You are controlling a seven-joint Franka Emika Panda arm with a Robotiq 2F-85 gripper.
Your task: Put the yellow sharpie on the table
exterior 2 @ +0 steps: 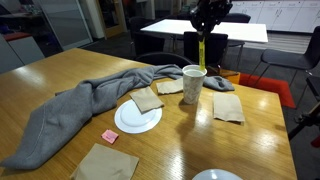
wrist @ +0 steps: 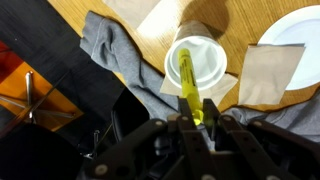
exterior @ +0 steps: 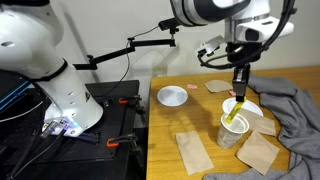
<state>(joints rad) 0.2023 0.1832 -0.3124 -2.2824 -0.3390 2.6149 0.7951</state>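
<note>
Two fingers point(wrist: 211, 112) pinch the yellow sharpie point(wrist: 187, 80) at its top.

yellow sharpie point(wrist: 187, 85), grey cloth point(exterior 2: 75, 105)

place: office-type meeting room, used as my robot lab. evidence: my wooden table point(exterior 2: 65, 68); white table point(exterior 2: 215, 30) behind it with dark chairs point(exterior 2: 152, 45); red seat point(exterior 2: 276, 90); my white base point(exterior: 60, 95) on black stand point(exterior: 115, 105).

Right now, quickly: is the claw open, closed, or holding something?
Claw: closed on the yellow sharpie, whose far end is at the mouth of the paper cup.
</note>
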